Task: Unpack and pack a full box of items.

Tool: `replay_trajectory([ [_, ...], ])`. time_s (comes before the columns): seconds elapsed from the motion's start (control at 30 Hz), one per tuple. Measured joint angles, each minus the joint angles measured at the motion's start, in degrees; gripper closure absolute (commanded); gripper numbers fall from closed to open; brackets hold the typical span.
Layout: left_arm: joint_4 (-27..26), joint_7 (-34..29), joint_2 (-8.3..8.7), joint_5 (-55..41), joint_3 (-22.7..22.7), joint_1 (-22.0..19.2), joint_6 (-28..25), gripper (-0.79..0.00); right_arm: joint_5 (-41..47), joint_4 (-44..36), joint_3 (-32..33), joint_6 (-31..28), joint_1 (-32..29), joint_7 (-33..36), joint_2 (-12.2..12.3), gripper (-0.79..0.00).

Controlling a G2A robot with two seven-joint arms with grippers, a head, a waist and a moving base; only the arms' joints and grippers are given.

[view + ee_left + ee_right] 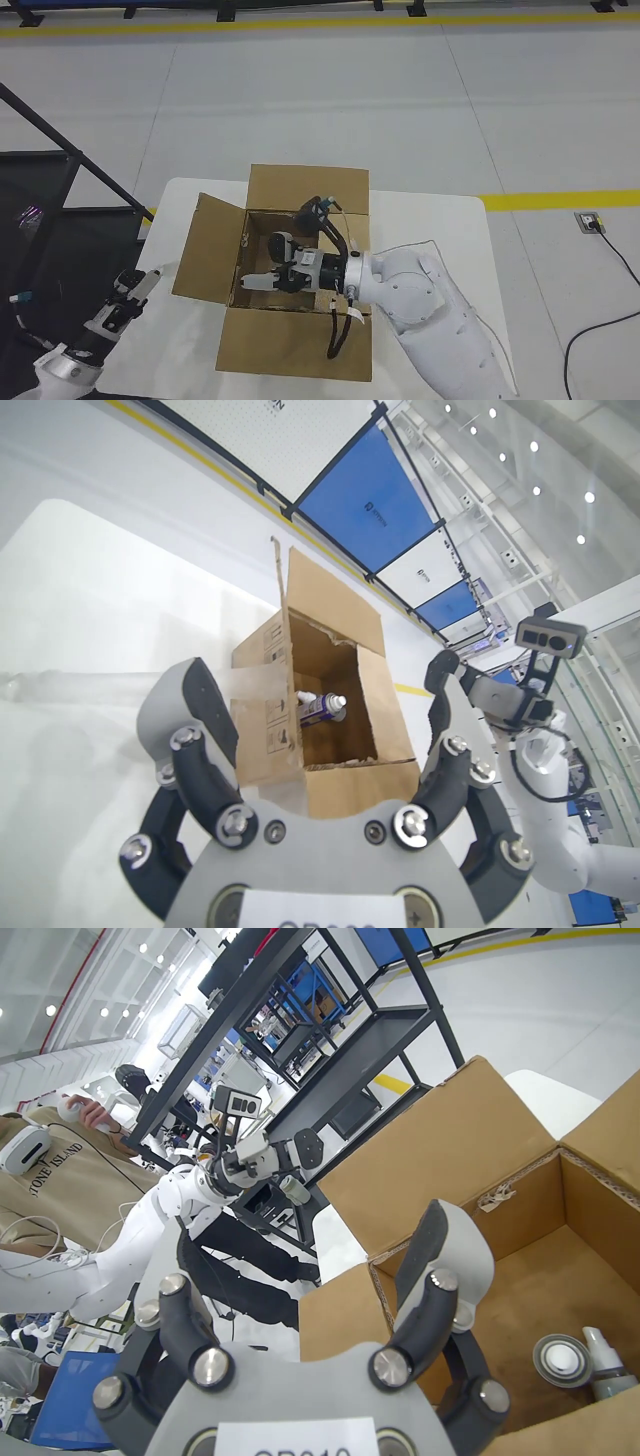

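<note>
Box (305,185) sits open on the table (430,215), right gripper (258,282) over its opening. Left gripper (320,670) hangs outside, spread wide, empty. On the right wrist view, it gapes empty near the spray bottle (607,1368) on the box floor (light, slick, rigid; I'd pinch the body, not the nozzle).

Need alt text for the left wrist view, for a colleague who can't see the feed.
The open left end effector faces an open cardboard box on the white table, its fingers framing the opening. Inside, a purple spray can stands upright with a white-topped bottle beside it.
</note>
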Motion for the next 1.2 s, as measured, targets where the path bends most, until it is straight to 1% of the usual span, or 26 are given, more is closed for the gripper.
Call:
replay_trajectory([
  [0.13,-3.4,-3.9,0.18,-4.9,1.1,-2.0,3.2,-0.785,-2.0,-4.8,3.9,-1.1,-3.3,1.4,1.3,-0.785],
  [0.23,-5.5,-8.3,0.43,-6.3,4.4,-4.5,6.5,-0.785,-3.7,-9.5,7.6,-1.5,-6.6,2.8,2.4,-0.785],
  [0.33,-7.0,-10.7,0.55,-4.7,9.2,-7.6,9.2,-0.785,-4.7,-15.0,11.4,-2.8,-10.6,4.4,3.4,-0.785],
  [0.43,-7.3,-12.2,0.48,-2.3,15.5,-10.7,11.9,-0.785,-4.8,-19.5,14.5,-5.6,-14.4,6.6,4.4,-0.785],
  [0.53,-5.6,-14.7,0.34,-0.3,22.4,-15.1,15.5,-0.785,-5.0,-22.7,17.4,-7.0,-17.8,7.8,5.3,-0.785],
  [0.67,-1.0,-17.2,-0.19,3.1,31.6,-22.2,19.7,-0.785,-4.8,-25.3,21.2,-8.2,-21.9,7.7,6.3,-0.785],
  [0.8,4.4,-19.4,-0.97,0.7,37.9,-28.5,24.0,-0.785,-2.8,-26.5,24.0,-9.5,-25.1,7.3,7.0,-0.785],
  [0.87,6.3,-19.6,-1.20,1.2,39.6,-31.2,26.0,-0.785,-2.5,-26.6,24.6,-9.6,-25.7,7.2,7.2,-0.785],
  [0.9,6.5,-19.6,-1.22,1.5,39.8,-31.6,26.3,-0.785,-2.5,-26.6,24.6,-9.6,-25.6,7.2,7.2,-0.785],
  [1.2,6.9,-19.3,-1.23,1.6,39.9,-31.4,26.2,-0.785,-2.6,-26.6,24.4,-9.6,-25.8,6.7,7.2,-0.785],
])
